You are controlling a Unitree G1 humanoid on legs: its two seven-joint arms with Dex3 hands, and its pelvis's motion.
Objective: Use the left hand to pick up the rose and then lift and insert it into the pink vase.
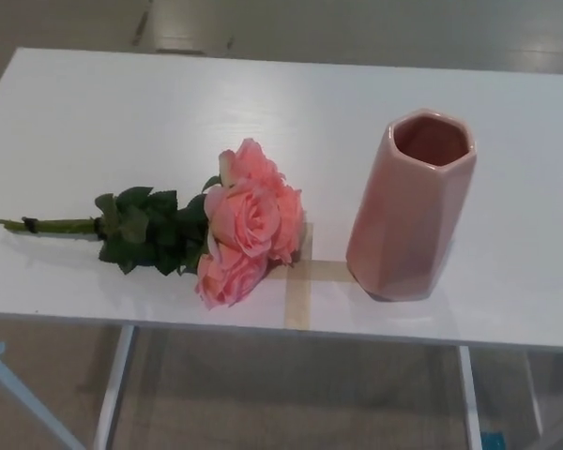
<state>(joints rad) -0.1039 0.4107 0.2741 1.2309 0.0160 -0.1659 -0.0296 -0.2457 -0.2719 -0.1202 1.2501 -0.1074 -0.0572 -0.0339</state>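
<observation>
hands: neither robot hand in frame, so finger state can't be told
rose point(239, 220): lying flat on table, left-centre; pink blooms w/ green leaves, stem pointing to pic left; blooms touch the tape
vase point(413, 206): pink, faceted, upright, mouth open; right of rose, apart from it; base just beside tape
tape point(300, 281): beige cross on tabletop btwn rose & vase, near front edge
table point(122, 112): white, smooth top; white metal legs below
floor point(263, 394): beige, seen under & beyond table
</observation>
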